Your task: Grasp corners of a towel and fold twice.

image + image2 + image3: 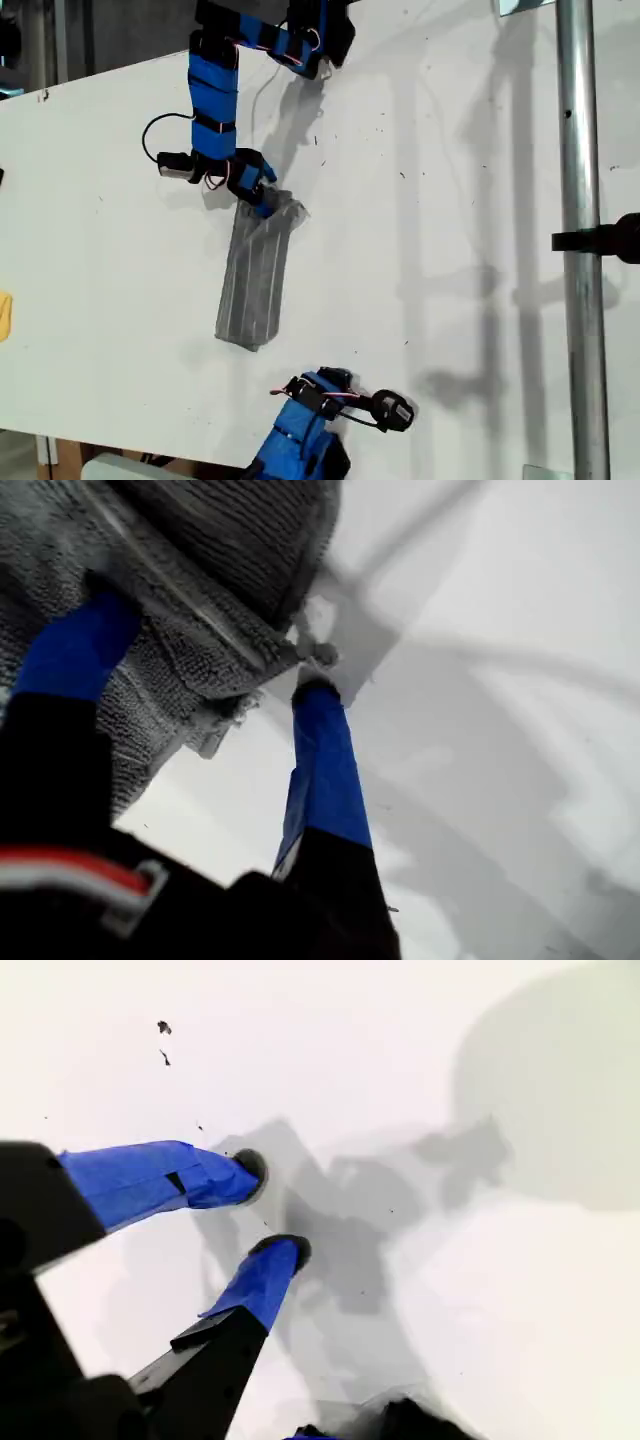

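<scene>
Jaws of my first gripper (262,197) stand apart at the folded towel (256,278), upper centre of the exterior view; contact unclear. My second gripper (275,1208), jaws apart, holds nothing. No legible writing. Table (450,250) edges cut off.

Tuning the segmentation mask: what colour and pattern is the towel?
Grey with thin pale parallel stripes: the towel, best in the exterior view.

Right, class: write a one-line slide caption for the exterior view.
Folded grey striped towel on a white table, my first end effector at its far end, my second end effector idle nearby.
</scene>
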{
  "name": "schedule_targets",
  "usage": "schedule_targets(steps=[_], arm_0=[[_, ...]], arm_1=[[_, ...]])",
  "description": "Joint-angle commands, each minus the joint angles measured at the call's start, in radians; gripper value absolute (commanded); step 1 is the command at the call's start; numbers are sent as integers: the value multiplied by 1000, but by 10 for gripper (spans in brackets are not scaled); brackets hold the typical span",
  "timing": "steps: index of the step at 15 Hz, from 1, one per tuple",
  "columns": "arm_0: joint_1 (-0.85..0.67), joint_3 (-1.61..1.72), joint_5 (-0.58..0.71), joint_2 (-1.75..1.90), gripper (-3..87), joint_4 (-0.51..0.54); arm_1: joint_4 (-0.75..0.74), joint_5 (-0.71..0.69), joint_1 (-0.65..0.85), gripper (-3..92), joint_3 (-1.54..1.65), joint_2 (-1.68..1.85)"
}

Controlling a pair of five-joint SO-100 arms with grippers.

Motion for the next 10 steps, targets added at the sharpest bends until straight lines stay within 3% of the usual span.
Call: schedule_targets(steps=[1, 2, 3, 5, 7, 8, 10], arm_0=[[-20, 331, -20, 482, 120, -276], [-37, 495, -32, 744, 97, -321], [-71, 598, -18, 974, 84, -276], [-129, 690, 17, 1296, 76, -129], [-166, 790, 32, 1701, 59, 104], [-169, 801, 40, 1752, 55, 160], [-153, 824, 63, 1752, 37, 124]], arm_1=[[0, -15, -14, 163, -121, -55], [0, -17, -18, 145, -135, -64], [0, -23, -18, 103, -135, -64], [9, -28, -18, 18, -130, -64], [46, -18, -2, -2, -40, 15], [57, -11, 21, -2, 91, 149], [156, 15, 77, -2, 380, 580]])
